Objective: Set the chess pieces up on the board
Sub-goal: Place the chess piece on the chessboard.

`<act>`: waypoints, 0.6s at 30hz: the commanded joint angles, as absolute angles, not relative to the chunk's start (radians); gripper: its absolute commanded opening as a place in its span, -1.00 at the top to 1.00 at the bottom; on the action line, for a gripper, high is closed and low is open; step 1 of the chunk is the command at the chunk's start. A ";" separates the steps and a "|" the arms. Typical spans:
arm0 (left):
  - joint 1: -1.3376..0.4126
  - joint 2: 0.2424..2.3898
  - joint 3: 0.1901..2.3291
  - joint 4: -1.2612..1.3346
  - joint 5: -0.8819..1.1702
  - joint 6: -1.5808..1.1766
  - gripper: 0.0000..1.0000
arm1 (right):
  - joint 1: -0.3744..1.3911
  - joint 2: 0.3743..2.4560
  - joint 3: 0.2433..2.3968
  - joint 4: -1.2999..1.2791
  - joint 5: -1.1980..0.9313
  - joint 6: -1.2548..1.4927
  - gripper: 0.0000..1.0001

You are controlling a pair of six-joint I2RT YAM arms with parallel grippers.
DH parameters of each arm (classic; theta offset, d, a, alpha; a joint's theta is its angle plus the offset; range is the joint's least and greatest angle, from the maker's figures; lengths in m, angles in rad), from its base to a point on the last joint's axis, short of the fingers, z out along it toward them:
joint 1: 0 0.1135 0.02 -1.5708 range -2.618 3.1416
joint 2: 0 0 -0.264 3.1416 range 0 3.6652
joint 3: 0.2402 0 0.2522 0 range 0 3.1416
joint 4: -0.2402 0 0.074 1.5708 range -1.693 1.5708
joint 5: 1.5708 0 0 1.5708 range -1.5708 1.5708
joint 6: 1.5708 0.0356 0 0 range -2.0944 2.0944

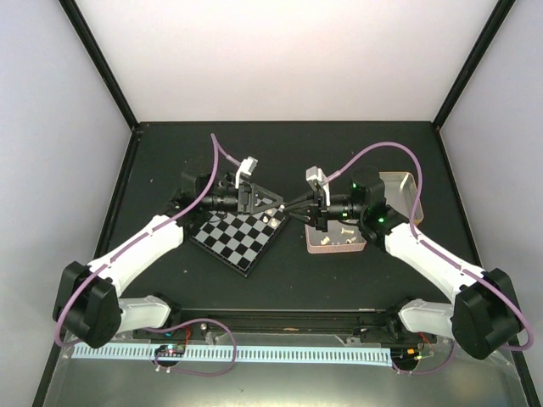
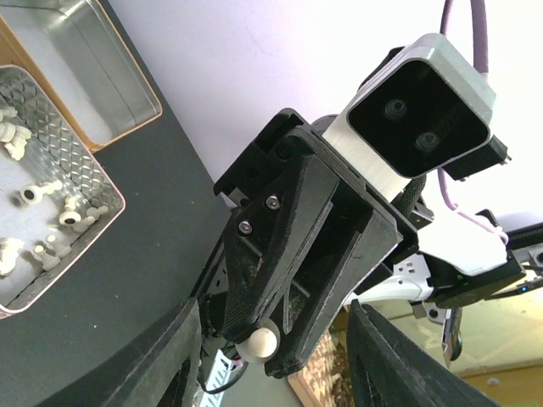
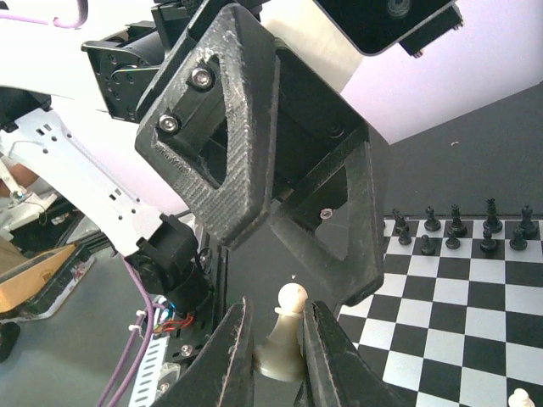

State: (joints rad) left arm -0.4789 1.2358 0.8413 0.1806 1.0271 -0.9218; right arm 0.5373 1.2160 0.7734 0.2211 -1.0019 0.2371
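Top external view gives you the dark table (image 1: 339, 153) first, with both arms reaching in until their grippers meet over its middle. Just under them sits the chessboard (image 1: 231, 236), turned corner-on. Right of it lies the pink tin (image 1: 335, 251), and the gold tin (image 1: 405, 193) sits beyond that.

From the right wrist you see black pieces (image 3: 458, 225) lined up along the board's far rows. From the left wrist, loose cream-white pieces (image 2: 68, 216) lie in the pink tin.

Your right gripper (image 3: 278, 356) is clamped on one cream-white chess piece (image 3: 291, 305), pinching it low on the body with its round head standing clear above the fingers. Your left gripper (image 2: 280, 365) faces it with its jaws spread wide, holding nothing.

Treat that piece as very light, hard and smooth. It will likely twist or pop out of a pinch taken off-centre. If you hand it over, close on the exposed head or neck, squarely and gently.
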 commanded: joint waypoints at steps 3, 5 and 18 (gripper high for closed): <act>-0.484 1.260 0.872 0.169 1.084 -0.944 0.12 | 0.542 1.204 0.818 0.218 -1.011 0.190 0.82; -0.487 1.269 0.876 0.169 1.091 -0.943 0.20 | 0.543 1.209 0.829 0.204 -1.015 0.177 0.82; -0.500 1.326 0.890 0.193 1.111 -0.988 0.47 | 0.546 1.241 0.900 0.033 -1.003 0.049 0.85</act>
State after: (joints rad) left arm -0.4904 1.3064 0.8505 0.1722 1.0870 -0.9539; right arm 0.5381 1.2354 0.8513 0.0689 -1.0046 0.1162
